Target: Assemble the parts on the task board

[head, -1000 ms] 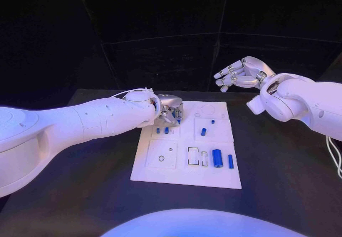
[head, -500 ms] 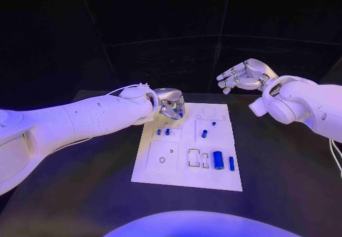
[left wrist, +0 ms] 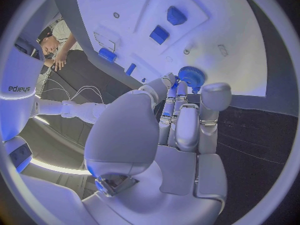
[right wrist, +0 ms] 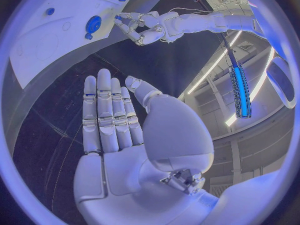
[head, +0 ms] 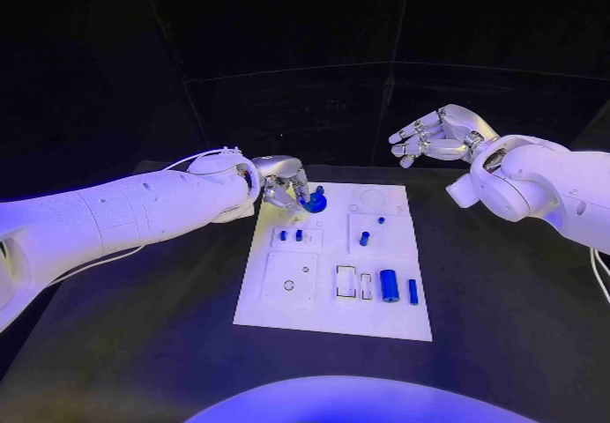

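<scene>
The white task board (head: pixel 333 315) lies mid-table. A blue toothed wheel (head: pixel 314 204) (left wrist: pixel 191 77) (right wrist: pixel 94 23) lies flat at the board's far left corner. My left hand (head: pixel 285 181) (left wrist: pixel 181 115) hovers just beside it, fingers stretched toward its edge; I cannot tell whether they touch. Two small blue pegs (head: pixel 290 234) stand in a left panel. A blue peg (head: pixel 364 237) stands to the right of them, and a blue cylinder (head: pixel 388 284) and a thin blue bar (head: pixel 411 289) lie nearer me. My right hand (head: pixel 432 132) (right wrist: pixel 115 120) is raised beyond the board's far right, fingers close together, holding nothing.
The black table (head: pixel 152 352) surrounds the board on all sides. My left arm (head: pixel 115 220) stretches across the table's left part. A dark wall stands behind the table.
My left hand has drawn back toward the far left off the board's corner, uncovering the blue toothed wheel there. The right hand has barely moved.
</scene>
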`<state>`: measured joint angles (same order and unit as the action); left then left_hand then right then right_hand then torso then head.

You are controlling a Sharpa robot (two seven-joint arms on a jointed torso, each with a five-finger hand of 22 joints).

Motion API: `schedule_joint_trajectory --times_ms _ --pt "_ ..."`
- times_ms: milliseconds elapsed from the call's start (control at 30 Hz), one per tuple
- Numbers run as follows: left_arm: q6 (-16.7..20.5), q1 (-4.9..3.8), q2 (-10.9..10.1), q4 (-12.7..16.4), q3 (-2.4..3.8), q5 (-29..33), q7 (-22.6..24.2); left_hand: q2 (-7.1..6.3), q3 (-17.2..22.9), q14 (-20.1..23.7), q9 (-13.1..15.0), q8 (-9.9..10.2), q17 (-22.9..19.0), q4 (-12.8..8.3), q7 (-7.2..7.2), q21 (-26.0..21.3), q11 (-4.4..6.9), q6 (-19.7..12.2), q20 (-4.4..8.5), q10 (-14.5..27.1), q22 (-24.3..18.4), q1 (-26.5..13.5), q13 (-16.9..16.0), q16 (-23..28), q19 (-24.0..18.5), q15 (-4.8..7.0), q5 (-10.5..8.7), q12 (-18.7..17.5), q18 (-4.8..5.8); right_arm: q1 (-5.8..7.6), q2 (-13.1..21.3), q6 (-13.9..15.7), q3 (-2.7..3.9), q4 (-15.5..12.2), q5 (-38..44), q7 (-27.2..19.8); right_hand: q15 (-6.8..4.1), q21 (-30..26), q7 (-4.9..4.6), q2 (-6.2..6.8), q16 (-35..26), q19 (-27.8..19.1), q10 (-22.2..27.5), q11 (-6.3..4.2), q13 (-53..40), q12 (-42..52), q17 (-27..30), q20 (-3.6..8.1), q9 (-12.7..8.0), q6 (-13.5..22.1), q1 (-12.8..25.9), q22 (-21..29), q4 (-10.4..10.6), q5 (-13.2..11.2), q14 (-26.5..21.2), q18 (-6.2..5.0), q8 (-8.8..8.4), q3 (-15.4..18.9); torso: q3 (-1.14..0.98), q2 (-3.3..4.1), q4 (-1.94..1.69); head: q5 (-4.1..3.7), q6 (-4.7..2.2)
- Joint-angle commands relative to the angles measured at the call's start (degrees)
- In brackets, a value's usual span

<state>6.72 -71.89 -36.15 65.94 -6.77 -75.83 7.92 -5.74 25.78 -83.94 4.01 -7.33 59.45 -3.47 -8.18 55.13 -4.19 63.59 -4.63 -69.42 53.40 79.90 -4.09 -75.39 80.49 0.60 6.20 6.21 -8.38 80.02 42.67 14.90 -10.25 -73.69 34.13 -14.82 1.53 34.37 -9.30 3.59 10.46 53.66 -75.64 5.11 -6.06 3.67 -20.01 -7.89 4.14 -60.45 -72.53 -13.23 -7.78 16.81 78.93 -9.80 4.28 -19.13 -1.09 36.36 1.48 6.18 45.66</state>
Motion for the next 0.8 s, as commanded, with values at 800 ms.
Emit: schedule_joint_trajectory --times_ms 800 --pt "-3.71 0.25 0.26 -2.17 -1.78 0.39 -1.19 -0.41 0.5 -1.02 0.09 0.25 -0.27 -0.22 0.11 0.2 0.12 0.45 0.01 -0.57 0.04 -0.49 -0.04 -0.22 0.32 0.34 -0.19 -0.38 0.63 0.11 -0.23 0.59 0.03 0.07 -0.22 -0.27 0.11 -0.36 -0.37 -0.34 -0.5 -0.11 0.43 -0.03 0.16 -0.11 0.1 -0.44 -0.1 0.03 -0.43 0.09 -0.06 0.34 -0.12 -0.59 -0.18 -0.47 -0.04 0.05 0.08 -0.15 0.71"
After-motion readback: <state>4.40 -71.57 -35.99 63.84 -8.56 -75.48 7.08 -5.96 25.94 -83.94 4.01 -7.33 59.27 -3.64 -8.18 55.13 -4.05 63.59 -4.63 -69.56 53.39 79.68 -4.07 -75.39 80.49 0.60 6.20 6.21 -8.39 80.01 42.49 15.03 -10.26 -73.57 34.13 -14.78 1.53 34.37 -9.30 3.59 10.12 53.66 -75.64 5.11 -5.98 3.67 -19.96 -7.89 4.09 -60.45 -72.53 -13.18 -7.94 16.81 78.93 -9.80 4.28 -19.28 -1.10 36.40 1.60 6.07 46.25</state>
